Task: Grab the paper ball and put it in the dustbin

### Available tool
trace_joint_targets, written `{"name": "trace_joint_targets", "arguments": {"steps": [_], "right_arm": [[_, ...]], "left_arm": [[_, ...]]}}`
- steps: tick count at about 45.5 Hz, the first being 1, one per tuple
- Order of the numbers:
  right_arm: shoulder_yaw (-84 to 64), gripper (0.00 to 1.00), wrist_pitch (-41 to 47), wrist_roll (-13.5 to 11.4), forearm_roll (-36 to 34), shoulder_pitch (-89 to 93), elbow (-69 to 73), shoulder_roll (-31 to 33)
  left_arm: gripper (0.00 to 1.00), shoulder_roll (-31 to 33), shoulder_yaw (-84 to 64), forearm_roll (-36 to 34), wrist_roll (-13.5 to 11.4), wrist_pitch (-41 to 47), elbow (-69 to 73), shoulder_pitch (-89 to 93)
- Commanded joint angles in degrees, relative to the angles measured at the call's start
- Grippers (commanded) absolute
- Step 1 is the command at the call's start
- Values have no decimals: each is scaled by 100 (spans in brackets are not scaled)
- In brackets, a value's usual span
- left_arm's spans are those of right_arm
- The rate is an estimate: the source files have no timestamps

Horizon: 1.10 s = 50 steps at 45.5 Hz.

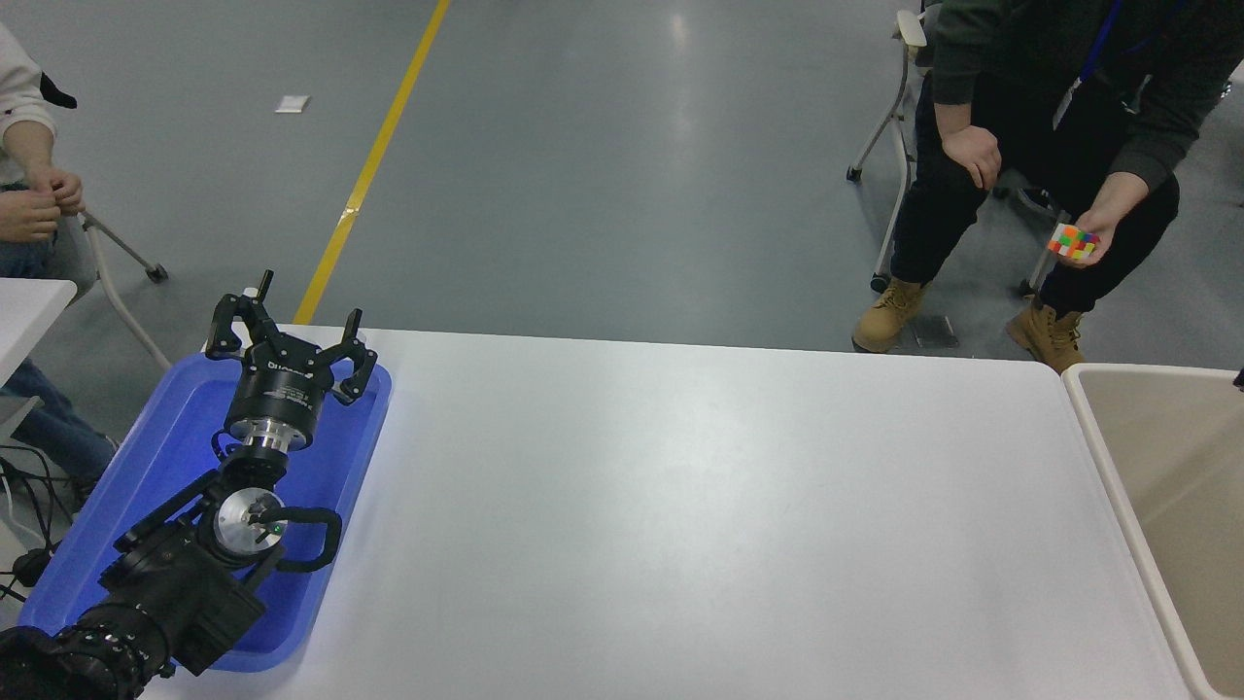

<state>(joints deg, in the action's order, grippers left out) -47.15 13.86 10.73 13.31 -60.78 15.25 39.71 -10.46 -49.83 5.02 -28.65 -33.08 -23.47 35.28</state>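
While no paper ball was visible anywhere on the surface [680, 506], the left end effector [292, 340] sat released over the blue tray [350, 457] at the left edge, the dustbin [1098, 428] stood at the right edge, and pickup seemingly awaited the ball's appearance.

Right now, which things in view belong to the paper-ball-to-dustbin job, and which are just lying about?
Belongs to the job:
- dustbin, at the table's right edge
- paper ball: not visible in this view

Not part of it:
- blue tray, under the parked left gripper, which is open
- puzzle cube, in a seated person's hand
- white table
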Motion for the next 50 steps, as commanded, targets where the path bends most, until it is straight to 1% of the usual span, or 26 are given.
{"name": "trace_joint_targets", "arguments": {"steps": [1,4,7,17,23,27,30,32,33,35,38,42,50], "right_arm": [[13,100,11,-1,-21,-724,83,-42],[179,100,2,-10,-30,-1049,110,-51],[732,100,2,-10,-39,-1199,110,-165],[3895,100,11,-10,-22,-927,110,-279],[5486,100,-15,60,-30,-699,276,-403],[6734,100,-24,95,-30,-400,435,-613],[7718,100,-15,236,-30,-128,505,-780],[8325,100,-6,385,-30,-13,566,-877],[8719,100,2,499,-30,92,636,-956],[9126,100,2,631,-22,276,768,-1035],[9592,100,2,763,-22,566,1005,-1132],[10128,100,-15,843,-22,988,1182,-1299],[10902,100,2,869,-22,1823,1243,-1817]], "left_arm": [[100,0,0,-1,-1,4,0,-3],[100,0,0,-1,-1,4,0,-3],[100,0,0,0,-1,4,0,-3],[100,0,0,-1,-1,4,0,-3],[100,0,0,-1,-1,4,0,-3],[100,0,0,8,-1,4,0,-3],[100,0,0,8,-1,4,0,-3],[100,0,0,0,-1,4,0,-3],[100,0,0,8,-1,4,0,-3],[100,0,0,8,-1,4,0,-3],[100,0,0,8,-1,-5,0,-3],[100,0,0,8,-1,4,0,-3],[100,0,0,8,-1,4,0,-3]]}}
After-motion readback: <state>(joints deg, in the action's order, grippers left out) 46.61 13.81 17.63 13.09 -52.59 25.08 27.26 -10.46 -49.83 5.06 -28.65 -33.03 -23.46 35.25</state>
